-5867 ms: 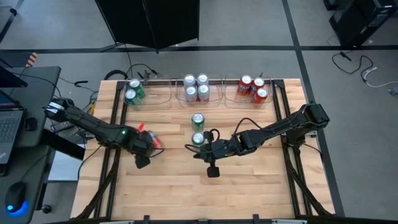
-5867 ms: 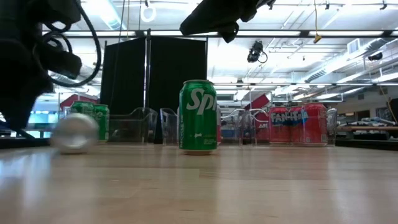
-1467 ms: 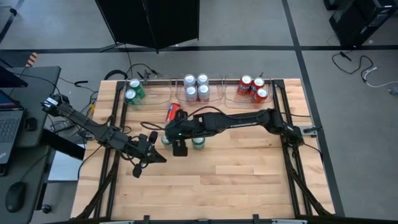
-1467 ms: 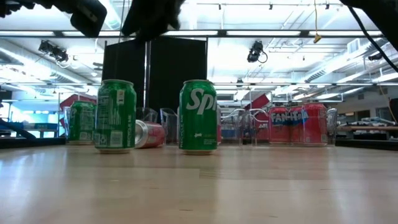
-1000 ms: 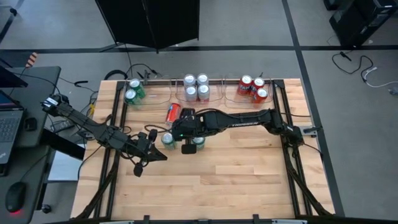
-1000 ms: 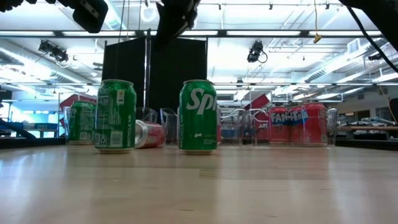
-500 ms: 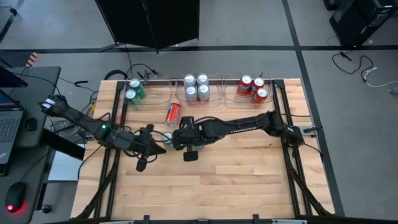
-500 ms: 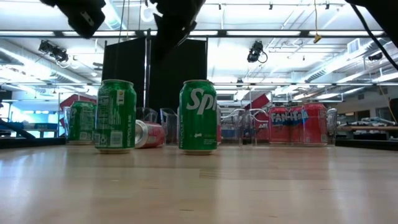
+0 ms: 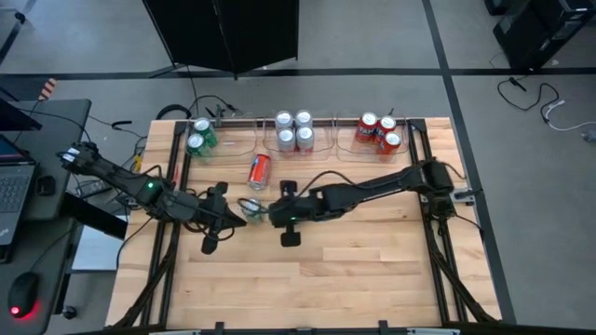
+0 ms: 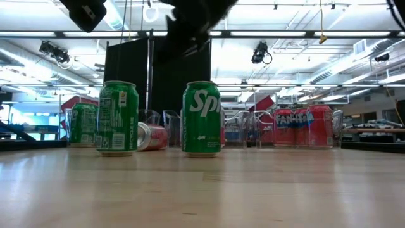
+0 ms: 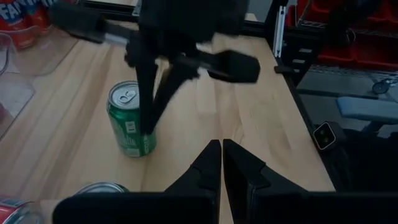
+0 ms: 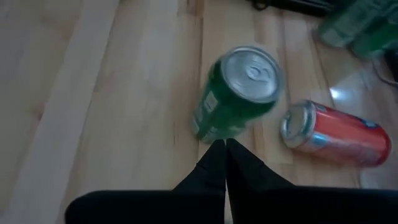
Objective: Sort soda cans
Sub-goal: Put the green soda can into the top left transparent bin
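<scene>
Wooden table (image 9: 372, 270): your two green cans (image 10: 117, 117) stand mid-table.
Left gripper (image 11: 221, 163) and right gripper (image 12: 225, 163) both closed, holding nothing.

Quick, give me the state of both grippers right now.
Left gripper: shut, holding nothing, above the table near an upright green can.
Right gripper: shut, empty, just short of the same green can.

A light butcher-block table (image 9: 372, 279) fills the lower middle of the high view, standing on a grey floor (image 9: 521, 186) crossed by dark tape lines. A black panel (image 9: 223, 33) stands at top centre. At far left sits a dark desk with a laptop (image 9: 14, 191) and a mouse (image 9: 20, 298). In the low view, long ceiling lights (image 10: 297, 35) run across an open workshop.
</scene>
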